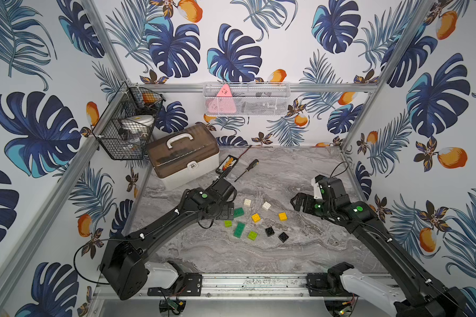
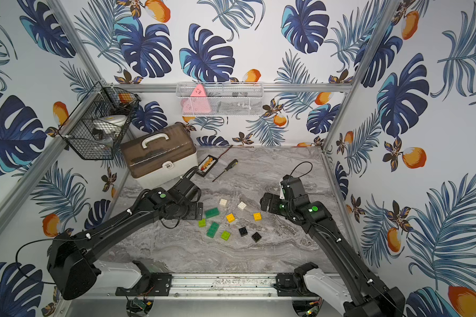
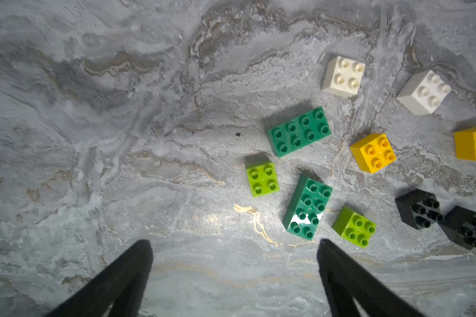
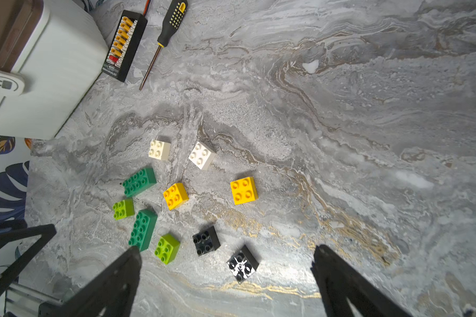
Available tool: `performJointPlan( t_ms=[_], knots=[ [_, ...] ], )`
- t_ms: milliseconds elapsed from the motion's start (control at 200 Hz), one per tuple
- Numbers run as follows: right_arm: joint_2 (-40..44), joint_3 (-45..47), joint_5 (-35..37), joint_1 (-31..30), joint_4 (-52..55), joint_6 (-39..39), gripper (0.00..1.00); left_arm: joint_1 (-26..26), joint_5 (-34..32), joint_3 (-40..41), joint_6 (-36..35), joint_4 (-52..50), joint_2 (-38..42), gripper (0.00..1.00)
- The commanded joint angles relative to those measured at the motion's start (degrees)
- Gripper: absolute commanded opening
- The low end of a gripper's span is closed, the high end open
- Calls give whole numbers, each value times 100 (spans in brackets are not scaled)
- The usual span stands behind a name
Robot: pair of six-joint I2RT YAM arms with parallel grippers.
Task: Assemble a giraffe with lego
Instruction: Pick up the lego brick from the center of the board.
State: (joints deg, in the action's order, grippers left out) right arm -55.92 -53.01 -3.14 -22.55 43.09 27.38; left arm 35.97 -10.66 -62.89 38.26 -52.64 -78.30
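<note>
Progress: nothing built, no giraffe yet. The lego (image 1: 256, 217) lies as ten loose bricks, studs up, none joined, scattered on the table (image 1: 300, 247) near the lidded box (image 1: 183, 156), on its latch side. All the stacking is left to do.

Left fingers (image 3: 129, 274): spread wide, empty, at the edge of the scatter nearest the box.

Right fingers (image 4: 116, 282): spread wide, empty, on the side of the bricks away from the box.

Writing: only a padlock symbol on the box latch (image 4: 3, 83). The label on the connector strip (image 4: 123, 45) beside the box is too small to read. The screwdriver (image 4: 162, 41) next to it shows no brand.
</note>
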Motion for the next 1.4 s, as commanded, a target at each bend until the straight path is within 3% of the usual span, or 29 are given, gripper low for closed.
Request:
performJointPlan(
  t_ms=[0, 315, 655, 896, 1141, 1391],
  knots=[
    [78, -133, -213, -30, 635, -251, 100, 106, 86, -243, 450, -334, -234, 99],
    [14, -463, -591, -48, 772, -646, 100, 345, 318, -1930, 57, -140, -2045, 99],
    [-1083, -1054, -614, -33, 613, -856, 100, 179, 678, -3509, -663, -123, -3904, 99],
    [-1454, -1178, -583, -7, 524, -796, 100, -113, 898, -3898, -1003, -71, -4556, 94],
    [-1372, -1159, -462, 95, 660, -778, 100, -231, 969, -4099, -1180, -28, -4918, 79],
    [-1260, -1064, -482, 216, 683, -718, 100, -219, 960, -3792, -1165, 111, -4892, 67]
  ],
)
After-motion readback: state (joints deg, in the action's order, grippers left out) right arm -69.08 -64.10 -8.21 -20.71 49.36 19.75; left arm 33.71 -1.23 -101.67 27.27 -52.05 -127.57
